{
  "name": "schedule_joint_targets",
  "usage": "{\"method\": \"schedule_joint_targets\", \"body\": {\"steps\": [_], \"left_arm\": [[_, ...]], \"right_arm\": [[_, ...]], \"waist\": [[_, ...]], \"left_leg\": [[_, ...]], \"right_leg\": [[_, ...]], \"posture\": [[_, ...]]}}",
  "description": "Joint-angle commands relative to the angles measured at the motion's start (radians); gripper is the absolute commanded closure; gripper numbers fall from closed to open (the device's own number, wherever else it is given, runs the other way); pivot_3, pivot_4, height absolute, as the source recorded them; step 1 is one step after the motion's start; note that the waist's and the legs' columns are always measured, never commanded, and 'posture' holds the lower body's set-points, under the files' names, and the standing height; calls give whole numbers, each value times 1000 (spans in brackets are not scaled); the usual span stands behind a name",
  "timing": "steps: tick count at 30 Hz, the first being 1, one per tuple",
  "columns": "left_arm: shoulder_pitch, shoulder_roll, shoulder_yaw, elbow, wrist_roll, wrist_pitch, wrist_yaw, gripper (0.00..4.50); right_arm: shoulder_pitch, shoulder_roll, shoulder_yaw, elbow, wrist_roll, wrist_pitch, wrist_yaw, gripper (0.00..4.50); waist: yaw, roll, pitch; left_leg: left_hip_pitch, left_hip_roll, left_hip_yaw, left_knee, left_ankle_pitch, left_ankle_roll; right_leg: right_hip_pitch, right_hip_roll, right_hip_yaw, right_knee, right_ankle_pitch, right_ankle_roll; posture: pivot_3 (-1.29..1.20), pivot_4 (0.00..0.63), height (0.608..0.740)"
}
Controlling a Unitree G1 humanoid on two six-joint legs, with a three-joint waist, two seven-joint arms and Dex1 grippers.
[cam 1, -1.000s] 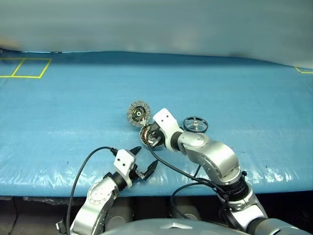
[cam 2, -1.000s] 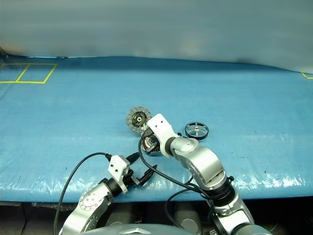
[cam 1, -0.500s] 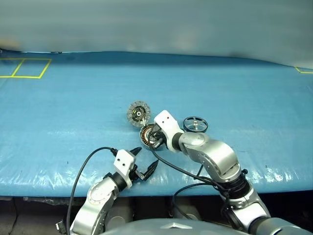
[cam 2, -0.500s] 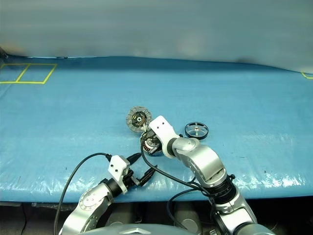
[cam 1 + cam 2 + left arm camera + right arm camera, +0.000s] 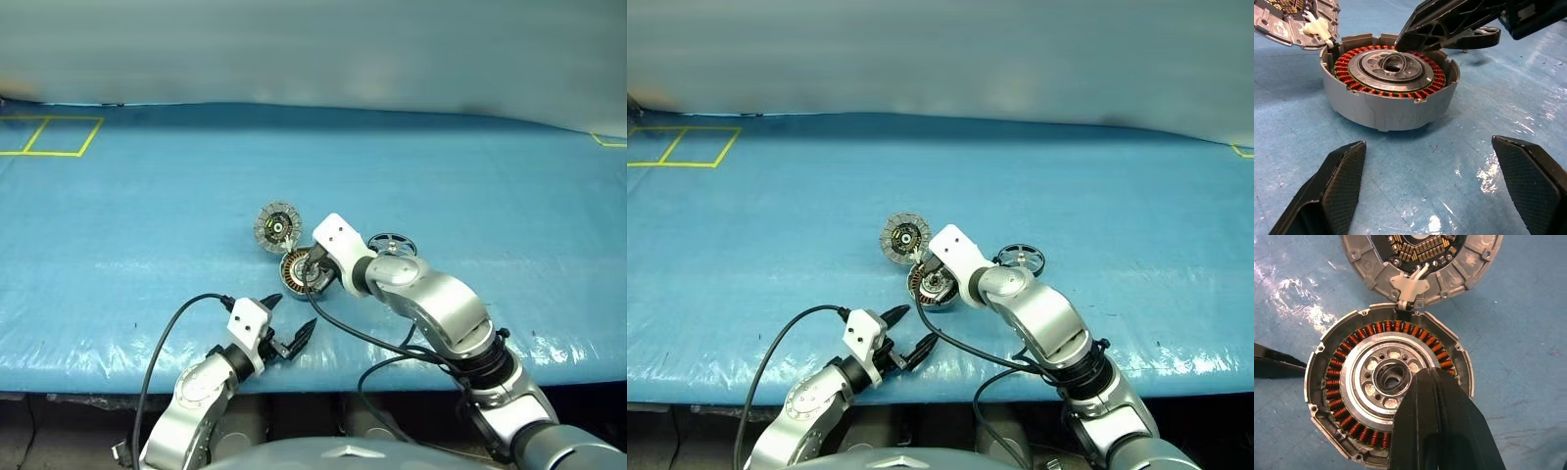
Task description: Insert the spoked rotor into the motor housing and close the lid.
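The motor housing (image 5: 1352, 396) sits open on the blue sheet, with copper windings around a dark centre hole. Its lid (image 5: 276, 225) lies flipped back at the far edge, ribbed inner face up, joined by a white clip. My right gripper (image 5: 1427, 378) is shut and empty, its tips hovering over the housing's near side beside the centre hole. The spoked rotor (image 5: 1022, 258) lies flat to the right of the housing, partly behind my right arm. My left gripper (image 5: 1427, 147) is open and empty, low over the sheet just in front of the housing.
The blue sheet (image 5: 147, 215) covers the whole table. Yellow tape squares (image 5: 49, 135) mark the far left corner, and more yellow tape (image 5: 609, 142) the far right. A black cable (image 5: 162, 338) loops beside my left arm near the table's front edge.
My right arm has swung a little to the right and its wrist has rolled, so more of the housing shows beside it. The left gripper, lid and rotor have stayed put.
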Motion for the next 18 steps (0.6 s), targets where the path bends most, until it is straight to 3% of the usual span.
{"method": "schedule_joint_targets", "body": {"steps": [1,18], "left_arm": [[-5,0,-2,-45,-12,2,-4,0],[-9,4,1,-26,-12,-1,-9,0]], "right_arm": [[-14,7,-24,-47,-3,6,-9,4474],[8,27,19,-52,19,14,7,4474]], "waist": [[0,0,0],[0,0,0]], "left_leg": [[0,0,0,0,0,0],[0,0,0,0,0,0]], "right_leg": [[0,0,0,0,0,0],[0,0,0,0,0,0]], "posture": [[0,150,740],[0,150,740]]}}
